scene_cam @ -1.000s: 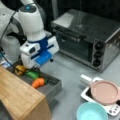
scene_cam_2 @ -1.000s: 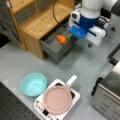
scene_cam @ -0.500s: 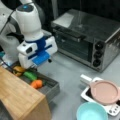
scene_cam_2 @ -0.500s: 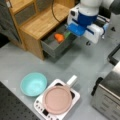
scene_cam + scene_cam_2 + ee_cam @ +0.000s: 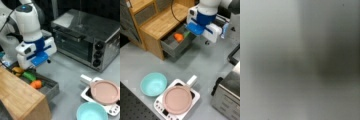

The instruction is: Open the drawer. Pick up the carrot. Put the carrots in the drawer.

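The drawer stands pulled out from the wooden-topped cabinet in both front views, and the carrot already lies inside it, just beside a green vegetable and a yellow-orange lumpy one — so by my read the opening and the putting-in are done for this piece. The gripper hangs at the drawer's front end with nothing visibly in it, though whether its fingers are apart or together I cannot tell. The wrist view gives only grey blur, and no other carrot shows near the toaster oven.
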Tool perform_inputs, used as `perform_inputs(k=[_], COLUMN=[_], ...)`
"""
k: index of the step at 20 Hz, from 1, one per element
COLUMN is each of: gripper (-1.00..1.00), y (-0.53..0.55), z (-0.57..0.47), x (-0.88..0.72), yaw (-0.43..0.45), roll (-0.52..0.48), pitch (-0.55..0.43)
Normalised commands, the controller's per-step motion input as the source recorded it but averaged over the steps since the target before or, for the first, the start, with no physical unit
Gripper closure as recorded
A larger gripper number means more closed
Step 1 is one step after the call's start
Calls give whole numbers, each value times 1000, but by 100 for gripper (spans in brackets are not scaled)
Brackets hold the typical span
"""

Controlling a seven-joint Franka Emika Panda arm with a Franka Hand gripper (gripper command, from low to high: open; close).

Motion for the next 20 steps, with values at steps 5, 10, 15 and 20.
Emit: perform_inputs(k=[5, 10, 15, 20], gripper=[-100, -100, -100, -100], y=[-282, -294, -292, -285], z=[81, 76, 85, 108], x=[16, 42, 82, 116], yaw=[197, 200, 179, 156], roll=[-121, -90, -71, -58], pitch=[94, 86, 84, 85])
